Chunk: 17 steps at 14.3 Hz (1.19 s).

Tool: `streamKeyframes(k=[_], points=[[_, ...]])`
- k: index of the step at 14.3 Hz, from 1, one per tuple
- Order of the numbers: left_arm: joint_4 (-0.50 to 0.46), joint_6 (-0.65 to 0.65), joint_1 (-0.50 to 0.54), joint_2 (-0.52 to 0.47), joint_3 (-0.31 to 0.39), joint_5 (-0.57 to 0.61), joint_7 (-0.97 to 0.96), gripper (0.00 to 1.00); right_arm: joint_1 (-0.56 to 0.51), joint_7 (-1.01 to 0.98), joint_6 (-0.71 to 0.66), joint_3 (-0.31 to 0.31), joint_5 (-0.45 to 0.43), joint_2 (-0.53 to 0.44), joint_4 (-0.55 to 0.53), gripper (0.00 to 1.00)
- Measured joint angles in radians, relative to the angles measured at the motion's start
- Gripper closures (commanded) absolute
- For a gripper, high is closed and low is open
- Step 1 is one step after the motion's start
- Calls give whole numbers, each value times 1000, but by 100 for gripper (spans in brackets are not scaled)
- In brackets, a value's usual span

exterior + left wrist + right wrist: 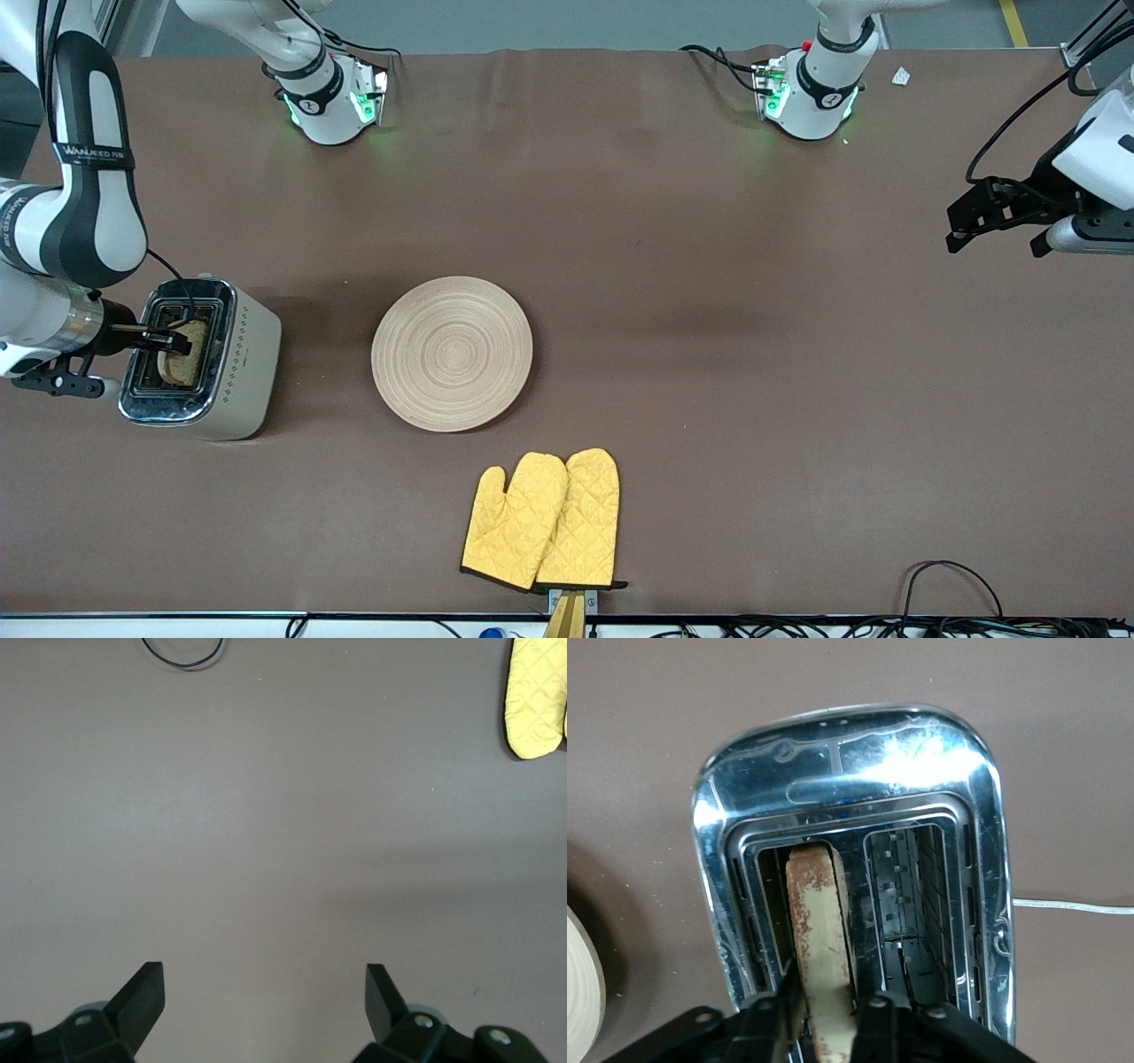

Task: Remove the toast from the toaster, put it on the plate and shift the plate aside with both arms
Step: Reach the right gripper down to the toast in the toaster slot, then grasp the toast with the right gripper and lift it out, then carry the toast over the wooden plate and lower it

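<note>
The toast (186, 354) stands on edge in one slot of the toaster (232, 365) at the right arm's end of the table. My right gripper (174, 340) is over the toaster, closing on the toast; in the right wrist view its fingers (780, 1014) stand on either side of the slice (822, 939). The plate (452, 353) lies flat and bare mid-table, beside the toaster; its rim shows in the right wrist view (586, 992). My left gripper (997, 217) waits open and empty in the air over bare table at the left arm's end, its fingers (142, 997) wide apart.
A pair of yellow oven mitts (542, 521) lies nearer to the front camera than the plate; one tip shows in the left wrist view (536, 695). The toaster's second slot (908, 895) is empty. A white cord (1072, 905) runs from the toaster.
</note>
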Motion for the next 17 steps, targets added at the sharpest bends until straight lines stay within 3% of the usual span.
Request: streamKeyframes(k=[5,7,10,17], points=[[0,-4,0,1,0,0,0,0,70,62,-154,10,11,-5,162,100],[0,-9,0,1,0,0,0,0,123,102,-159,14,108,-5,176,100],[0,-12,0,1,0,0,0,0,197,122,-107,19,232,2,143,100],[0,-15,2,5,0,0,0,0,508,202,134,27,318,15,-18,100]])
